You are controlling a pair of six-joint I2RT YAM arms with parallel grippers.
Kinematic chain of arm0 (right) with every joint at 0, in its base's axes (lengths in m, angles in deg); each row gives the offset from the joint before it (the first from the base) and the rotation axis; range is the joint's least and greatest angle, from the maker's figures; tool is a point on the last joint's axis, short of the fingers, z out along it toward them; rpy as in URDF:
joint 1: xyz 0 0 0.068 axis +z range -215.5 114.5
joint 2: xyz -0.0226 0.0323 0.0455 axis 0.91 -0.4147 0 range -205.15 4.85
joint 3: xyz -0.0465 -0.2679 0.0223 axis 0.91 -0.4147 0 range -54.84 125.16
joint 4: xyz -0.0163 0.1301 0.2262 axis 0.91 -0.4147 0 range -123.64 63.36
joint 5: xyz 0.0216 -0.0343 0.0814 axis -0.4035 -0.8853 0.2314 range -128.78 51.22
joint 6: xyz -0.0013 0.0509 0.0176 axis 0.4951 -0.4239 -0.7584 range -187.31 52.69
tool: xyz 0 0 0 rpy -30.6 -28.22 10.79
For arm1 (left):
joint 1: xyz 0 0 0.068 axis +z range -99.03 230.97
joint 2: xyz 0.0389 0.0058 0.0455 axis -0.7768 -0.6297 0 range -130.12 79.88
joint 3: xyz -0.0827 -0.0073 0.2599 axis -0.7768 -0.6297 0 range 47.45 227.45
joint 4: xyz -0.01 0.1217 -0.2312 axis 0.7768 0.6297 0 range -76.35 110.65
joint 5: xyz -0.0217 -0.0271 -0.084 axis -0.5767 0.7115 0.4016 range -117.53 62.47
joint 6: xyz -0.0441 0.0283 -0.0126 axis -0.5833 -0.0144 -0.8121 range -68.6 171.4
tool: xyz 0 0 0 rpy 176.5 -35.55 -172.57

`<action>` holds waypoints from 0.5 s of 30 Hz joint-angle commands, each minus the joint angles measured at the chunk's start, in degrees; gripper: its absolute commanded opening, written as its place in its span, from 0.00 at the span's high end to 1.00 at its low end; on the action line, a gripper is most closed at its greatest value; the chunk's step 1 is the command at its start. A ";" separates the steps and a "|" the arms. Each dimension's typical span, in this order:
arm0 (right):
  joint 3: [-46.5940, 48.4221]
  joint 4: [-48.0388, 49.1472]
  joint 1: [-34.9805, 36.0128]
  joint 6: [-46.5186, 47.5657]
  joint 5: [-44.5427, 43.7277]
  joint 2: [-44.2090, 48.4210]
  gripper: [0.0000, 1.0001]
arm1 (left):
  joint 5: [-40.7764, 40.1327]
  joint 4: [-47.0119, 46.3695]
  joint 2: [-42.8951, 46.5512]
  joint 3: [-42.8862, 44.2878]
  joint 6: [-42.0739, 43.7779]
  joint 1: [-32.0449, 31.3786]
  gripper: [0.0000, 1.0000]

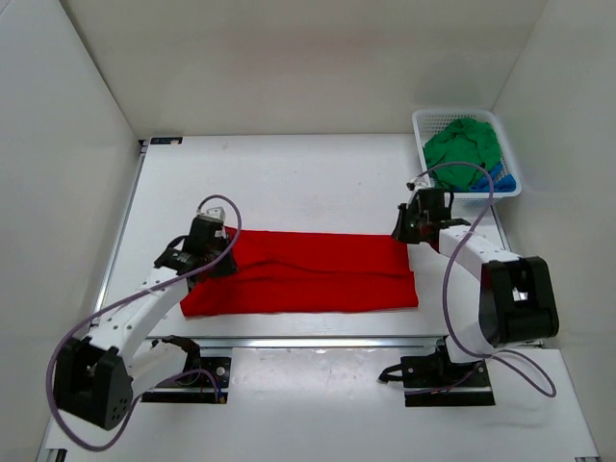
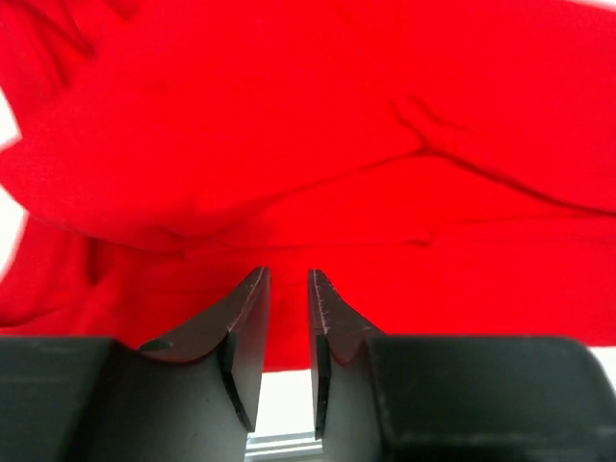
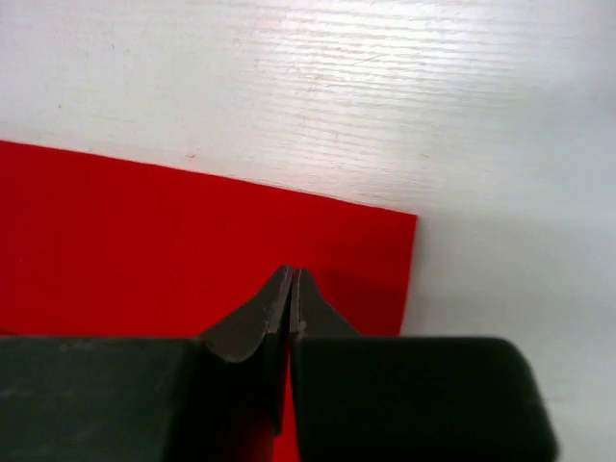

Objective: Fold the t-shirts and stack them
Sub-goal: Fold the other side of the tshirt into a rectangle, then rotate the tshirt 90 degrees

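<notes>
The red t-shirt lies on the table folded into a long flat strip. My left gripper is over its left end. In the left wrist view the gripper is open by a narrow gap with nothing between the fingers, and wrinkled red cloth lies beyond. My right gripper is at the strip's far right corner. In the right wrist view it is shut just over the flat red cloth, with no cloth showing between the tips. The green t-shirt and the blue t-shirt lie bunched in the basket.
A white lattice basket stands at the far right corner of the table. White walls close in the left, back and right sides. A metal rail runs along the near table edge in front of the arm bases.
</notes>
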 commanded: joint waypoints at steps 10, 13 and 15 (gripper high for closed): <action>4.92 -3.90 -0.45 -3.96 -1.34 -12.07 1.00 | -12.60 -7.63 -28.94 9.17 -2.48 -5.78 0.67; 4.39 -6.45 -0.63 -6.06 -1.51 -12.43 0.99 | -11.03 -6.23 -38.08 17.87 0.24 -3.23 0.67; 1.24 -7.77 1.47 -9.13 -2.92 -11.03 1.00 | -10.67 -5.26 -45.88 26.54 1.65 -1.92 0.67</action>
